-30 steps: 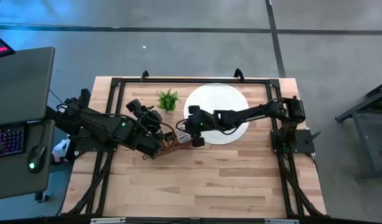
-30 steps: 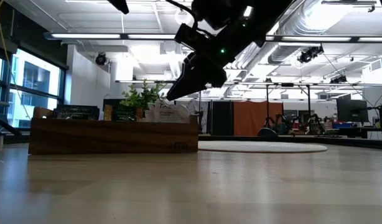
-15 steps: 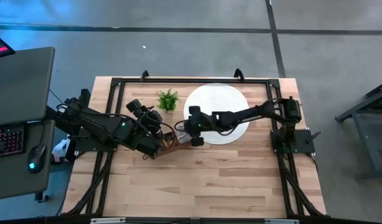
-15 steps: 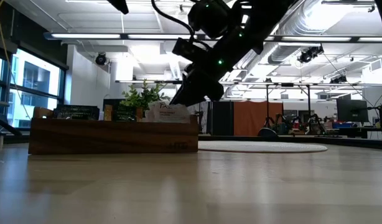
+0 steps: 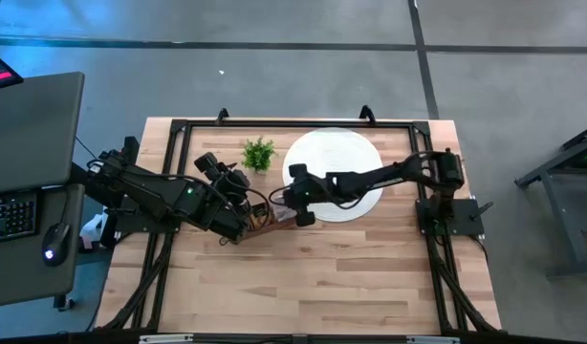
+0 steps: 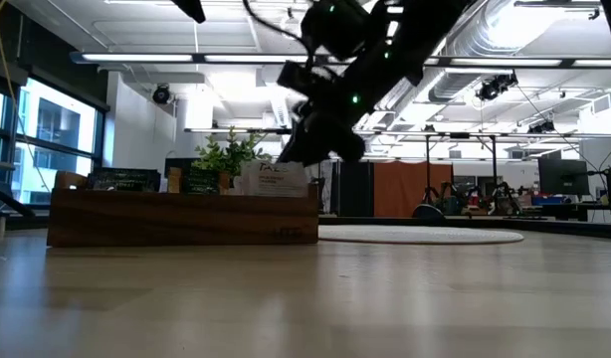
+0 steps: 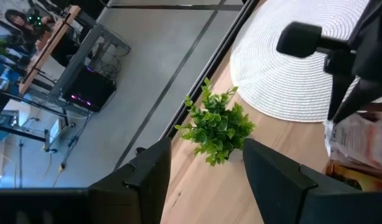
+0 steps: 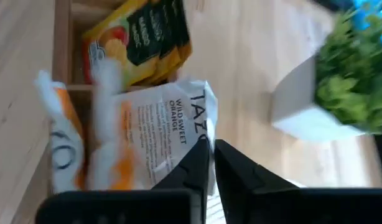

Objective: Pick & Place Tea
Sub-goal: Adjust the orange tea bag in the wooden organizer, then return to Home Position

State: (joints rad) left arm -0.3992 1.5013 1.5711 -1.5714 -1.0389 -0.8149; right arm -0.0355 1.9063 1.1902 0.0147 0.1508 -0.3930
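A brown wooden divided tray (image 6: 181, 217) holds tea sachets standing on edge: black-and-green ones (image 6: 121, 180) and orange-and-white ones. My right gripper (image 8: 209, 163) reaches over the white disc (image 5: 346, 153) to the tray's right end (image 5: 274, 222). It is shut on an orange-and-white sachet (image 8: 169, 134) printed "WILD SWEET ORANGE". An orange-and-black sachet (image 8: 144, 37) sits in the compartment beside it. My left gripper (image 7: 206, 186) stands open by the tray's left part, facing the small green plant (image 7: 217, 127), with nothing between its fingers. My right gripper pinches the orange-and-white sachet by its top edge (image 8: 201, 142) between its two fingers. The fingers (image 6: 291, 154) slant down from above and from the table's right. The sachet (image 6: 276, 177) stands upright, its lower part in the tray's rightmost compartment among other sachets.
The small green plant (image 5: 258, 153) stands just beyond the tray, close to both grippers. The white disc (image 6: 420, 236) lies flat to the tray's right. Bare wooden tabletop (image 5: 322, 277) stretches toward the near edge. A black frame (image 5: 293, 124) rims the table.
My right gripper has moved a little toward the table's left and down onto the tray's right end. The orange-and-white sachet there now stands slightly higher and more upright above the tray's wall than before.
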